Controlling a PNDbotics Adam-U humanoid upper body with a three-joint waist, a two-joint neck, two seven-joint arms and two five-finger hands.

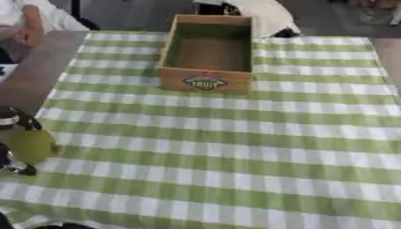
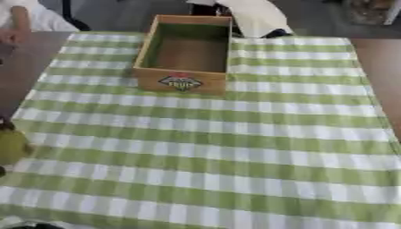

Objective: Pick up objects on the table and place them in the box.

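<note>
Box (image 1: pixel 206 80) empty on checked cloth (image 1: pixel 235 147); left hand (image 1: pixel 11 123) grips yellow-green fruit (image 1: pixel 31 145).

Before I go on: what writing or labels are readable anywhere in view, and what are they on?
"FRUIT", or something close to it: on the red and green badge on the near wall of the wooden box. The letters are blurred, so this reading is uncertain.
No other text shows: none on the checked cloth, nor on the yellow-green object in the left hand.

left hand (image 1: pixel 11 134) cut by the edge, box (image 1: pixel 205 80) label blurred
</note>
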